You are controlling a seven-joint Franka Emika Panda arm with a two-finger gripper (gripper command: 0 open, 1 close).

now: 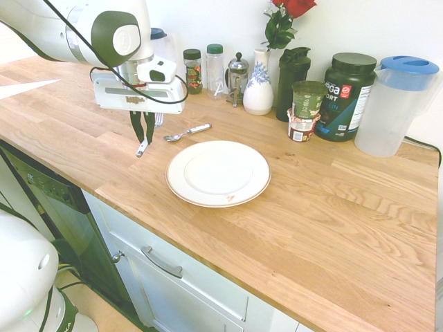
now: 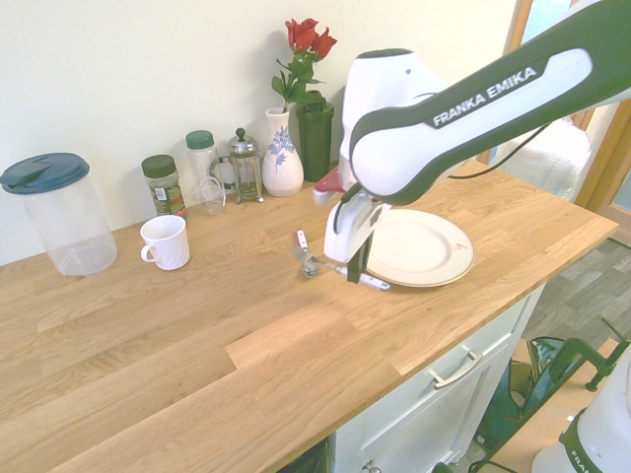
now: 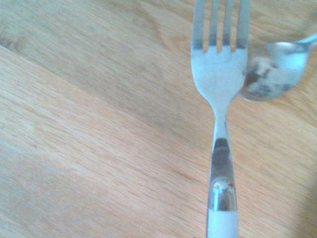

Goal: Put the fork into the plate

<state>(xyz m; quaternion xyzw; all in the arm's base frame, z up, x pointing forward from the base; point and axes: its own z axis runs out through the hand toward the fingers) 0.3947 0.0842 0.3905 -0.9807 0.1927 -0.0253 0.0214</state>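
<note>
The fork (image 3: 219, 74) is slim and silver with a pale handle end. It is held a little above the counter, left of the plate. My gripper (image 1: 143, 138) comes straight down on it and is shut on its handle; the pale handle end (image 1: 142, 149) sticks out below the fingers. From the other side, the gripper (image 2: 353, 271) stands just left of the plate (image 2: 419, 246), with the fork's handle (image 2: 375, 283) poking out toward it. The large white plate (image 1: 218, 173) is empty, with a small reddish mark near its front edge.
A silver spoon (image 1: 185, 133) lies next to the fork's tines, between gripper and plate. Along the wall stand jars, a French press (image 1: 237, 77), a vase with roses (image 1: 259, 86), dark tubs and a blue-lidded pitcher (image 1: 396, 104). A white mug (image 2: 165, 241) stands further left.
</note>
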